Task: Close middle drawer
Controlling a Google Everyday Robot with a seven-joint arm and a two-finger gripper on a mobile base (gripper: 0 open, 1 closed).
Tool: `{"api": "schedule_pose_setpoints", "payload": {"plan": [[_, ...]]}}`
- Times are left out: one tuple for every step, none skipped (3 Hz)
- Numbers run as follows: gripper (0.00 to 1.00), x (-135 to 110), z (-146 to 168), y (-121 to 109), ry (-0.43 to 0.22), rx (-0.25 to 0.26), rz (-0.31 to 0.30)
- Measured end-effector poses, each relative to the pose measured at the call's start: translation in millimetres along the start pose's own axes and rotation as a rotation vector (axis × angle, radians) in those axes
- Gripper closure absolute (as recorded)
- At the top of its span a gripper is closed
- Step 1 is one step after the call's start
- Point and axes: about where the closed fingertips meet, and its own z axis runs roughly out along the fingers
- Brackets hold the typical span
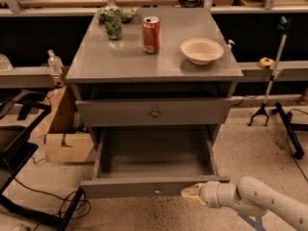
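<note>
The middle drawer [144, 186] is pulled far out of the grey cabinet. Its low front panel faces me with a small round knob [156, 191] at centre, and its plain grey box interior [156, 150] holds nothing. My gripper [191, 192] comes in from the lower right on a white arm [260, 201]. Its tan fingertips are together and rest against the right part of the drawer's front panel, right of the knob. Above it, the drawer with the taller front panel [154, 112] stands slightly out.
On the cabinet top [96, 61] stand a red can [151, 34], a white bowl [201, 50] and a green bag [113, 23]. A cardboard box [65, 138] and black frame with cables [29, 177] sit left. A grabber stick [272, 76] leans right.
</note>
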Motion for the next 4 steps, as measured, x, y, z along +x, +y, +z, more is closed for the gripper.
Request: {"api": "schedule_pose_setpoints", "payload": {"plan": [[1.0,0.8,-0.3,1.2,0.002,0.0,0.0],[1.0,-13.5,25.2,-30.1,0.036,0.0,0.003],[1.0,-12.5,24.1,-28.2,0.036,0.0,0.003],[1.0,-20.1,36.7,-48.3,0.057,0.008,0.012]]}}
